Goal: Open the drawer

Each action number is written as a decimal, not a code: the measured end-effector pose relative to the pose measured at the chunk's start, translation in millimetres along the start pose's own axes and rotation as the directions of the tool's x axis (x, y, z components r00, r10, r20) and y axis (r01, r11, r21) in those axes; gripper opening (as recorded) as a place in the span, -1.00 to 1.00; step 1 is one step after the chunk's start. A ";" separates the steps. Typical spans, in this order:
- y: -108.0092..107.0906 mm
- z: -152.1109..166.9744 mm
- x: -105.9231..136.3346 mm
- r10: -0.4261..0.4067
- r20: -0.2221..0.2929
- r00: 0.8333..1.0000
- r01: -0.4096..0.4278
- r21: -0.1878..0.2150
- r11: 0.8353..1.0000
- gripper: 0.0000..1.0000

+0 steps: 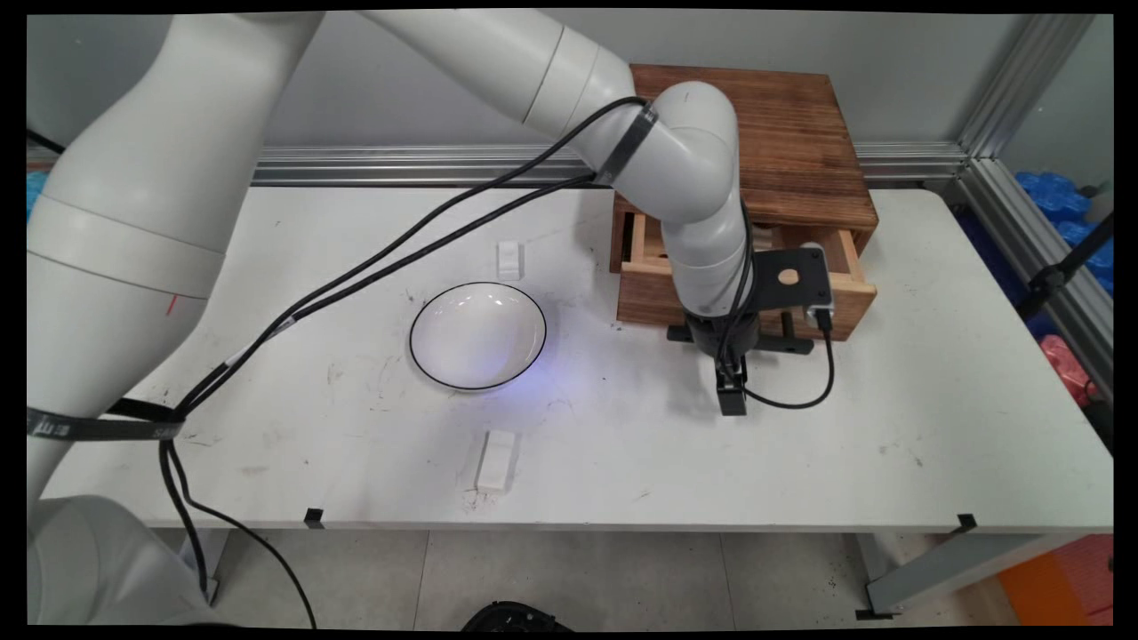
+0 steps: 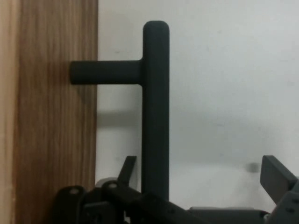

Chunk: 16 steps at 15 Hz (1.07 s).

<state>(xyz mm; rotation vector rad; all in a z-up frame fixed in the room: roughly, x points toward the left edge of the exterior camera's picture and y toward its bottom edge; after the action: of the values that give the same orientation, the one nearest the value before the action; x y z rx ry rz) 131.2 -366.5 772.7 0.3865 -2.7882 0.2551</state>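
Hand (image 2: 201, 179) open astride drawer handle (image 2: 155, 107)

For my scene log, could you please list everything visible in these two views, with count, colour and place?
wooden drawer box: one, brown, at the table's far side right of centre, its drawer pulled partly open
drawer handle: one, black bar on the drawer front, running between the tool's fingers in the hand view
bowl: one, white with a dark rim, left of the box near the table's middle
small blocks: two, white; one just beyond the bowl, one near the front edge
table: one, white, scuffed
cables: black, hanging from the arm
tool: one, black, open, at the drawer front with the handle between its fingers
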 end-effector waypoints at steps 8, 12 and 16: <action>24.8 -9.1 1.0 -0.010 0.007 1.000 0.011 -0.027 1.000 1.00; 37.4 -12.8 1.5 -0.021 0.011 1.000 0.021 -0.036 0.999 1.00; 49.1 -15.8 2.1 -0.029 0.013 0.999 0.030 -0.044 0.999 1.00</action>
<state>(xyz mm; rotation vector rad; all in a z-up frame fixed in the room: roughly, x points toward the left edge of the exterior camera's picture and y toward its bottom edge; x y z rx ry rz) 119.4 -317.0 781.7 0.4198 -2.7927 0.1850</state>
